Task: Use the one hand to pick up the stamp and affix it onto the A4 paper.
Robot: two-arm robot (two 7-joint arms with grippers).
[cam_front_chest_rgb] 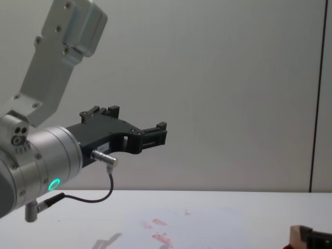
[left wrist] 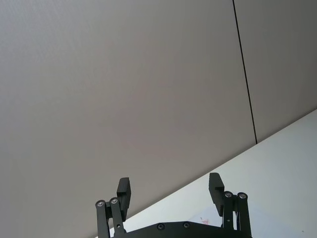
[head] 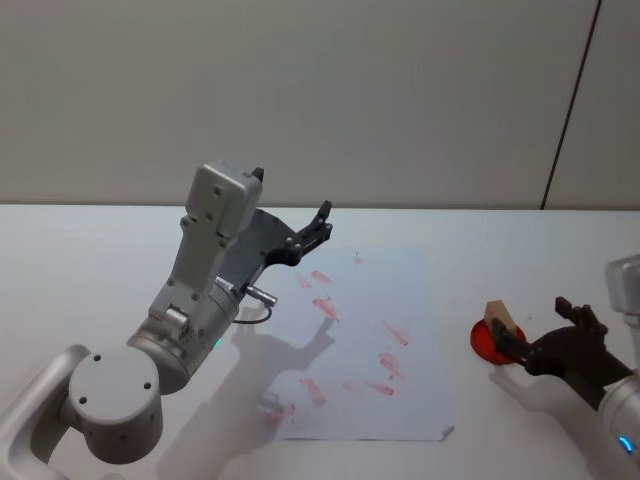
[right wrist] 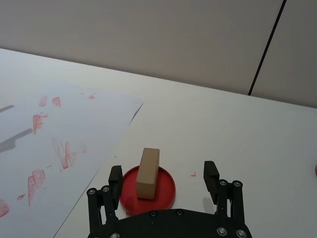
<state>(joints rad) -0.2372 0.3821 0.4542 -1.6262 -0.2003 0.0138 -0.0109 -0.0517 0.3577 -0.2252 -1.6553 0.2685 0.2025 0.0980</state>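
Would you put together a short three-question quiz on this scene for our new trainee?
1. True or false: the right gripper is shut on the stamp.
2. Which gripper is raised high above the table? A. left gripper B. right gripper
3. What colour are the marks on the paper?
Key: 1. False, it is open. 2. A. 3. Red.

Light: bright and soft all over your table.
Shadow: pale grey, under your left gripper, on the A4 paper.
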